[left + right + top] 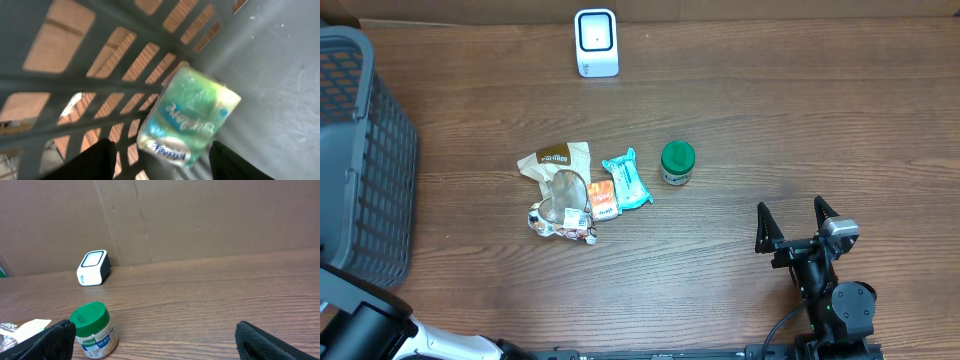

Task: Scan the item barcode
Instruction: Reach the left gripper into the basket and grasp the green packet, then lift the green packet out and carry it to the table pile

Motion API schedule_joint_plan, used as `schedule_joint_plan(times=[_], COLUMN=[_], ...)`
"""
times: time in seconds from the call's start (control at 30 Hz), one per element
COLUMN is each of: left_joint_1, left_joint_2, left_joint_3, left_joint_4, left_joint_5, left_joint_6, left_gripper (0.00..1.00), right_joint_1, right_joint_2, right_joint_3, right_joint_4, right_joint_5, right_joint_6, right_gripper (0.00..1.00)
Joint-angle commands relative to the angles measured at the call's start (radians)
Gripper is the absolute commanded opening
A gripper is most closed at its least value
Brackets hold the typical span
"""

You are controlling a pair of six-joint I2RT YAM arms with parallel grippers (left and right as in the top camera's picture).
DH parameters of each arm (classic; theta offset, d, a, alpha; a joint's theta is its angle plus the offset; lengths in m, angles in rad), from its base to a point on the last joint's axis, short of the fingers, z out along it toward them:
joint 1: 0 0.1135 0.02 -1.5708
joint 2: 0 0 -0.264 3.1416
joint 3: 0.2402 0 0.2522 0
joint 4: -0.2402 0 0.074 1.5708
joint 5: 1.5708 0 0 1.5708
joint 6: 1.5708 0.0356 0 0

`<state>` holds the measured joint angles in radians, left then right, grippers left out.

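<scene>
1. The left fingers [95, 160] are down inside the grey plastic lattice basket [380, 150] at the left end of the tabletop [770, 110]. They're spread apart, grasping nothing.
2. A green-and-yellow soft plastic packet [187, 117] lies loose in the basket, tilted against the slatted wall. It's just ahead of those fingers, and neither seems to touch it.
3. The right fingers [763, 225] are wide apart & empty, well above the front-right of the tabletop.
4. A white box-shaped barcode scanner [597, 42] stands at the back edge, well apart from both arms.
5. Mid-tabletop there's a small green-lidded jar [677, 162]. Beside it is a loose heap: teal packet [627, 180], orange sachet [603, 199], tan pouch [558, 157], crinkly clear bag [562, 205].
</scene>
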<state>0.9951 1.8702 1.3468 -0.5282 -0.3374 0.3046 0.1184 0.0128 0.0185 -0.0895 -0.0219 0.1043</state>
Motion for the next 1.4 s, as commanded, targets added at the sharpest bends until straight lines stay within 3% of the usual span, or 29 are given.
schedule_joint_plan(times=[0.0, 0.23, 0.3, 0.37, 0.47, 0.77, 1.2, 1.37], left_joint_1=[0.0, 0.0, -0.002, -0.002, -0.008, -0.114, -0.398, -0.592], left_joint_2=[0.022, 0.121, 0.147, 0.154, 0.149, 0.004, -0.52, -0.64], left_joint_3=[-0.035, -0.037, -0.037, -0.037, -0.035, -0.032, 0.11, 0.109], left_joint_4=[0.05, 0.084, 0.085, 0.084, 0.087, 0.076, 0.056, -0.128], left_joint_5=[-0.009, -0.009, -0.008, 0.003, 0.005, 0.006, 0.024, 0.041], left_joint_6=[0.033, 0.033, 0.032, 0.032, 0.032, -0.043, -0.191, -0.305], left_gripper=[0.67, 0.68, 0.57, 0.3, 0.04, 0.04, 0.04, 0.04], right_joint_1=[-0.001, -0.001, -0.001, -0.001, -0.001, -0.001, -0.001, -0.001], right_joint_2=[-0.009, -0.009, -0.009, -0.009, -0.009, -0.009, -0.009, -0.009], right_joint_3=[-0.01, -0.01, -0.01, -0.01, -0.01, -0.01, -0.01, -0.01], right_joint_4=[0.006, 0.006, 0.006, 0.006, 0.006, 0.006, 0.006, 0.006], right_joint_5=[0.002, 0.002, 0.002, 0.002, 0.002, 0.002, 0.002, 0.002], right_joint_6=[0.001, 0.001, 0.001, 0.001, 0.001, 0.001, 0.001, 0.001], right_gripper=[1.0, 1.0, 1.0, 1.0, 1.0, 1.0, 1.0, 1.0])
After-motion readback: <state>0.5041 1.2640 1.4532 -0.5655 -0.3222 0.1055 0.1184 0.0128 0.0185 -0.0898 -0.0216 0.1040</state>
